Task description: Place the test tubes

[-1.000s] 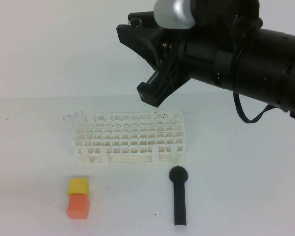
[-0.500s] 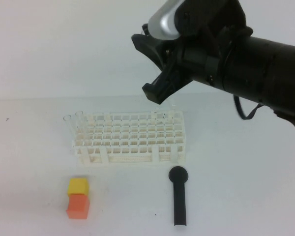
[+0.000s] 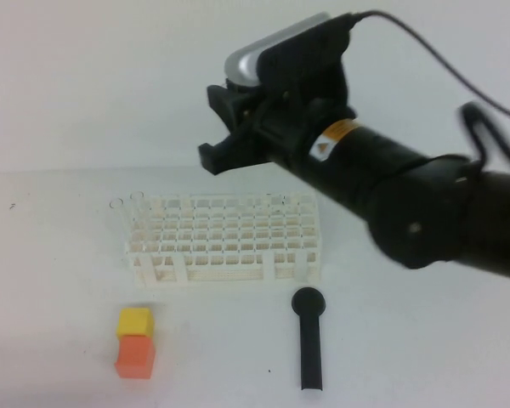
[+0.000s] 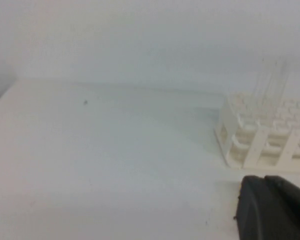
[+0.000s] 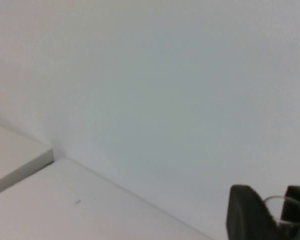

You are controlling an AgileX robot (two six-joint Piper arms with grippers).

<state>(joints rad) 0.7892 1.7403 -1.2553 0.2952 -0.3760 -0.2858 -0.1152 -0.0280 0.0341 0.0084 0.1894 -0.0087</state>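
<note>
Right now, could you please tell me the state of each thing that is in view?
rack: upright, mostly empty.
two tubes: standing in the rack's left end.
right gripper: raised above the rack, shut on a test tube.
left gripper: near the rack's left end, only partly seen.
black tool: lying flat in front of the rack.
yellow block, orange block: resting, touching each other.
</note>
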